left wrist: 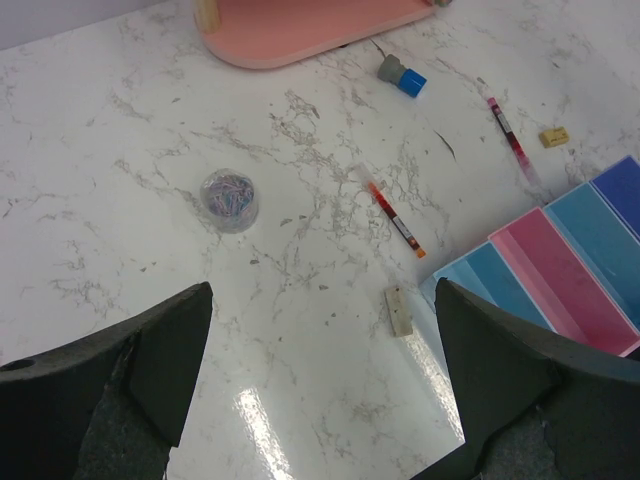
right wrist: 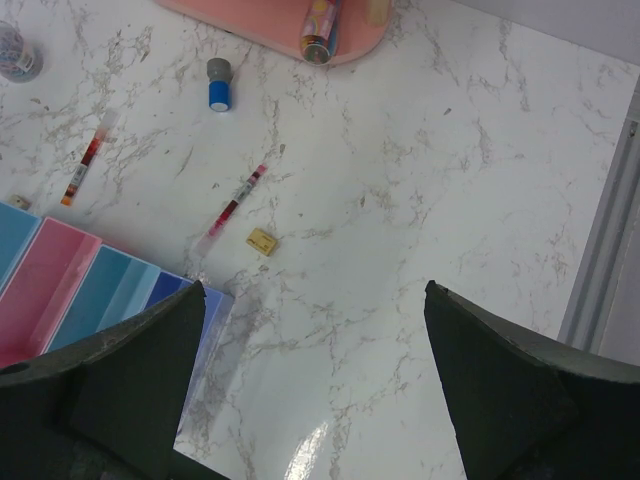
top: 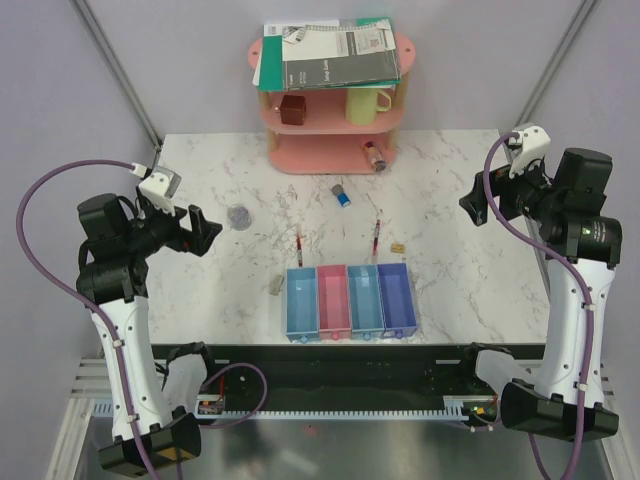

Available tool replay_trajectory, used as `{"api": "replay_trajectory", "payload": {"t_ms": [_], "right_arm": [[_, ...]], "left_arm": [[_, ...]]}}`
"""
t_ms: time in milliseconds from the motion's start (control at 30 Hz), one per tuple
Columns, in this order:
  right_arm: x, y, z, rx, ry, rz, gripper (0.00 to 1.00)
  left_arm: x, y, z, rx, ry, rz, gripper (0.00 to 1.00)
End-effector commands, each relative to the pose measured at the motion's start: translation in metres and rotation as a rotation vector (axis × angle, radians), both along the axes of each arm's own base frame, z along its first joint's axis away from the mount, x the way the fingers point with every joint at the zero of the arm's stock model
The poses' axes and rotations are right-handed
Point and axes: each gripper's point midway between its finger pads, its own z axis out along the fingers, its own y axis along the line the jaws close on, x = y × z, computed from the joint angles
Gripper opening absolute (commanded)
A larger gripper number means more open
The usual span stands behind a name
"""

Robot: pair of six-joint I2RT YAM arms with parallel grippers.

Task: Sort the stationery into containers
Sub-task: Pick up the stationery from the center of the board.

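Four joined trays, blue [top: 301,300], pink [top: 332,298], light blue [top: 364,297] and violet-blue [top: 396,295], sit empty at the table's front middle. Two red pens [top: 299,245] [top: 375,238] lie just behind them. A tan block [top: 397,246] lies by the right pen and a grey block [top: 279,286] left of the blue tray. The blue-capped tube [top: 341,194] and the round disc [top: 239,216] lie further back. A multicoloured cylinder [top: 374,155] lies on the rack's bottom shelf. My left gripper [left wrist: 322,300] is open and empty above bare table, left of the grey block [left wrist: 400,309]. My right gripper [right wrist: 315,295] is open and empty, right of the tan block [right wrist: 261,240].
A pink shelf rack [top: 335,110] stands at the back middle, with notebooks [top: 330,52] on top and a yellow mug [top: 365,103] and a brown cube [top: 292,108] on its middle shelf. Frame posts rise at both back corners.
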Motion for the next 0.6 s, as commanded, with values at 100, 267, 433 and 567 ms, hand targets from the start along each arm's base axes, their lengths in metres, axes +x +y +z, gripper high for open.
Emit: {"api": "replay_trajectory", "payload": {"t_ms": [100,267,433,567], "right_arm": [[0.0,0.001,0.009,-0.016,-0.046,0.016,0.98],[-0.001,0.0,0.003,-0.061,-0.054,0.054,0.98],[0.006,-0.002,-0.012,-0.052,-0.017,0.042,0.98],[0.025,0.0,-0.033,-0.034,0.029,0.023,0.98]], "left_arm": [[-0.002,0.0,0.016,0.009,-0.049,0.008,1.0],[-0.004,-0.001,0.015,0.006,-0.05,0.001,1.0],[-0.003,-0.001,0.009,0.013,-0.043,-0.005,0.99],[0.001,0.002,0.0,0.016,-0.029,0.002,0.92]]}}
